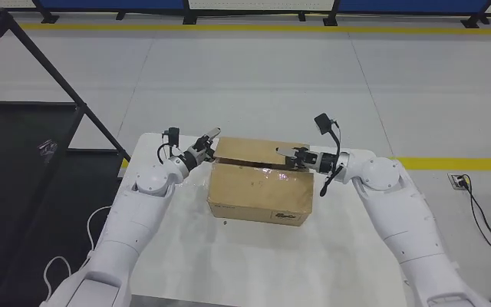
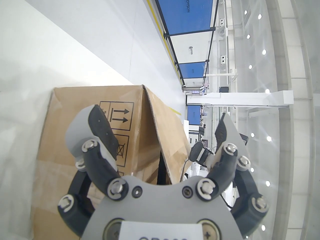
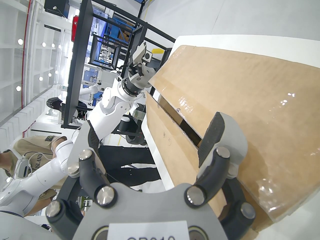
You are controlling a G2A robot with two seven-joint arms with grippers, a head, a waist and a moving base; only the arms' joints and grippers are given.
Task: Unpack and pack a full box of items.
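1 cardboard box (image 1: 261, 192) sits mid of the table (image 1: 253, 261), its top flaps (image 3: 225, 83) parted by a thin dark slit; can't tell what's inside. My L gripper (image 1: 211, 138) is spread wide at the box's far-left corner w/ a flap edge btwn the fingers. My R gripper (image 1: 285, 153) is spread too, at the far-right top, one finger by the slit.

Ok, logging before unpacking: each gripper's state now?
Left gripper: open, empty, at one end of the box.
Right gripper: open, empty, at the box top.
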